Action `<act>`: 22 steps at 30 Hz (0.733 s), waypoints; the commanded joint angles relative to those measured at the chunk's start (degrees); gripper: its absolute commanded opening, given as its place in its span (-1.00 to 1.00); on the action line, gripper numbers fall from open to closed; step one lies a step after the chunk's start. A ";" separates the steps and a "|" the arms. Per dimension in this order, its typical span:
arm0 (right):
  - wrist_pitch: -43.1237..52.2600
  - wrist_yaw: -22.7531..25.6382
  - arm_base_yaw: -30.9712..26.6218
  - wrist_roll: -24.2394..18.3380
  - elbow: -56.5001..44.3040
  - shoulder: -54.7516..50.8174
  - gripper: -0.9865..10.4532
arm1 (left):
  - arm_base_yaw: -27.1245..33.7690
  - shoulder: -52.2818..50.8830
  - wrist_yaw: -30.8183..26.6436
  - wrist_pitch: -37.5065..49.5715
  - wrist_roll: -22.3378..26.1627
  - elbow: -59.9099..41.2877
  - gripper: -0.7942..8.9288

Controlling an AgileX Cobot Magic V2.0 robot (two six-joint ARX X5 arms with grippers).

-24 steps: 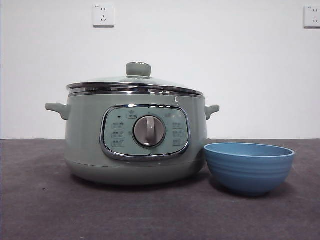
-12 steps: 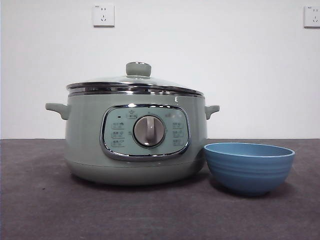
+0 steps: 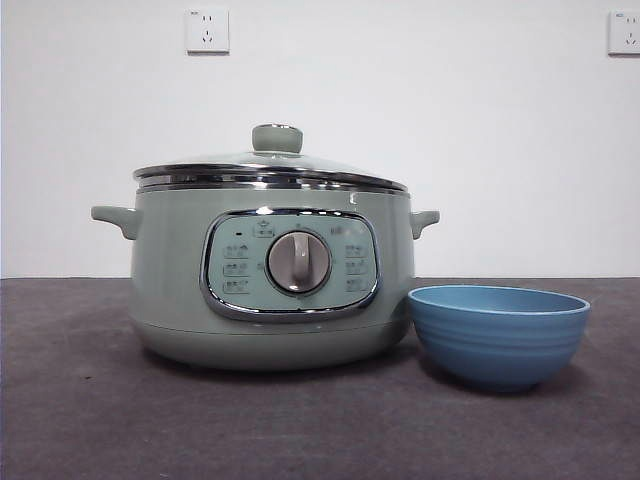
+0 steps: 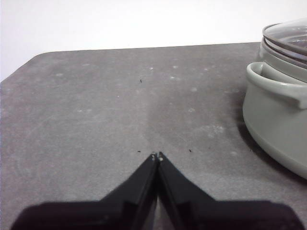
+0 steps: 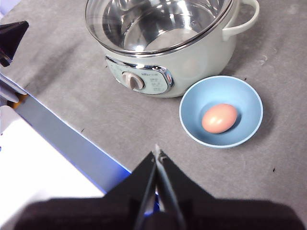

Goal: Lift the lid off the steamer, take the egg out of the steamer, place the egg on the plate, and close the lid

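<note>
While nothing differs across the front-view frames from a second ago, the scene reads as finished: the lid [image 3: 270, 168] sits flat on the steamer [image 3: 268, 285], knob up, chrome rim seated all round. The plate [image 3: 498, 335] stands just beside the steamer's base, near touching; its inside is hidden from this level. No arm shows here. Two wall sockets [image 3: 207, 30] sit high on the wall behind.

Left wrist view: left gripper [image 4: 157, 156] has its jaws pressed together, holding nothing, low over bare table [image 4: 105, 105]. The steamer with one side handle is off to one side, well apart.

Right wrist view: right gripper [image 5: 157, 153] also has jaws together, empty, high above the table. The egg [image 5: 219, 118] lies in the middle of the plate, beside the steamer's control panel. Lid glass covers the pot, shiny inner wall visible through it.

Judgement: all steps look done, both arms parked. Nothing stands in the way; no obstacle near the pot or plate.
</note>
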 commanded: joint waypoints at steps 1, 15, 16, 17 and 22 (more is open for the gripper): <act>0.22 0.15 0.07 0.35 0.07 -0.09 -0.82 | 0.17 -0.13 -0.13 0.35 -0.39 -0.79 -0.84; 17.22 -4.02 -12.39 -4.13 -6.01 -9.49 -0.82 | 0.17 -0.13 -0.13 0.35 -0.39 -0.79 -0.84; 20.26 -4.76 -14.19 -4.17 -8.39 -11.02 -0.82 | 0.17 -0.13 -0.13 0.35 -0.39 -0.79 -0.84; 23.61 -4.63 -15.69 -4.17 -11.17 -12.63 -0.82 | 0.17 -0.13 -0.11 0.35 -0.39 -0.79 -0.84; 40.52 -4.57 -21.62 -3.98 -27.52 -21.62 -0.82 | 0.17 -0.13 -0.13 0.35 -0.39 -0.79 -0.84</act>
